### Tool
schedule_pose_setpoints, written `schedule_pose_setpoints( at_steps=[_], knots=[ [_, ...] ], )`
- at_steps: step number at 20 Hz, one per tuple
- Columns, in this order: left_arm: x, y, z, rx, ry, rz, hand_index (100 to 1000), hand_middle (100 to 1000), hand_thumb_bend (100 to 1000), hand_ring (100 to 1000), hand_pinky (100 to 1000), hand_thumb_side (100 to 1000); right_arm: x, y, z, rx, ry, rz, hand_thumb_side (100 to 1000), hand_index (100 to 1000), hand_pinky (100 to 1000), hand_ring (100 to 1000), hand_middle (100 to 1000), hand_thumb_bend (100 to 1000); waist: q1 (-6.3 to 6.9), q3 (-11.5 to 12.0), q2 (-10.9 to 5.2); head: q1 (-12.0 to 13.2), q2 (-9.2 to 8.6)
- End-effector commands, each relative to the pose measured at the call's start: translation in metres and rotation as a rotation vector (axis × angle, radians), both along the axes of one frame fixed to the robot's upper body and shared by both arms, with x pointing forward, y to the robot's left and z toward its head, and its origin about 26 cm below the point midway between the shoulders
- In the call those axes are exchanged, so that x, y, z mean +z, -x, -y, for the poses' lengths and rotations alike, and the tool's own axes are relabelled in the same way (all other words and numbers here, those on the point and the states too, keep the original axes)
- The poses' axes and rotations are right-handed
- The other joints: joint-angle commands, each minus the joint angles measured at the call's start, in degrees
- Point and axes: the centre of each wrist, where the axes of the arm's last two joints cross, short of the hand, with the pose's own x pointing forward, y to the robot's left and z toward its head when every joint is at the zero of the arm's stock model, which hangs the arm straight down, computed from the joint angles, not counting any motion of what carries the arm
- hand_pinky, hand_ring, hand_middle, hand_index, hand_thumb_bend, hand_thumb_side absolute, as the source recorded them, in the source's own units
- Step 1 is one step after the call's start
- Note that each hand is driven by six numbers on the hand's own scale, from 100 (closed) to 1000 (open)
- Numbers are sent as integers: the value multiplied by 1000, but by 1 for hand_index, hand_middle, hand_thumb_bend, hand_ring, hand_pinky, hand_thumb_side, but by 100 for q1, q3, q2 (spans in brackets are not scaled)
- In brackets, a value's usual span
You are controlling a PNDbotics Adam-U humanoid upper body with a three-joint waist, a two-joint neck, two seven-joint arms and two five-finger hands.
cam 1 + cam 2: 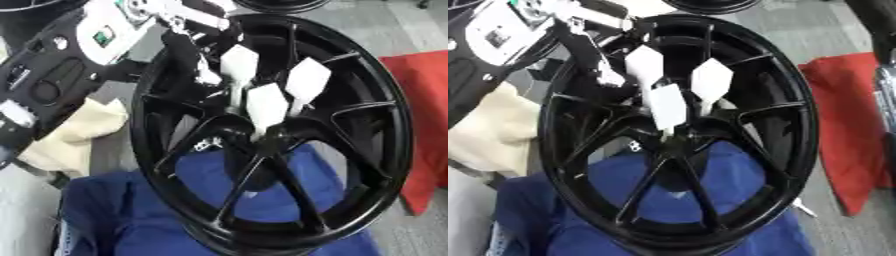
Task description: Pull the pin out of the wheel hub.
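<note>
Black wheel hub (367,125): being propped tilted on a blue cloth (201,180), a red cloth (846,125) beside it. Left hand (254,82): being reached into the spokes, white-tipped fingers (267,102) being held straight, apart, up and left of the hub's centre. Pin: cannot be made out.

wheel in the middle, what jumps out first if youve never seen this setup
The big black wheel fills the centre, standing tilted over a blue cloth. Next, three white tags stand out against its spokes near the hub. The robot's left hand reaches in from the upper left to the rim beside them; a red cloth lies at the right and a cream cloth at the left.
</note>
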Motion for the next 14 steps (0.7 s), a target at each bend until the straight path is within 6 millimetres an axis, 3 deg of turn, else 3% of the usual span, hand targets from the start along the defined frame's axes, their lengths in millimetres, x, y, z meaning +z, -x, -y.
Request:
schedule_pose_setpoints(
  at_steps=[1,3,7,14],
  knots=[
    [13,3,-1,-1,27,17,697,577,129,761,808,300,8,1,4,-9,-10,23,698,692,670,558,553,100,-32,-14,-98,14,-57],
    [17,5,-1,0,45,12,665,543,100,735,793,264,8,1,5,-12,-12,21,699,693,670,558,553,100,-37,-14,-96,15,-56],
    [32,7,-4,11,129,-9,521,421,100,611,688,109,5,0,6,-21,-17,10,706,694,671,560,554,100,-56,-9,-98,15,-50],
    [62,10,-26,135,381,86,287,252,100,479,550,100,3,0,6,-20,-18,5,702,693,672,560,554,100,-78,4,-123,15,-36]
  ],
)
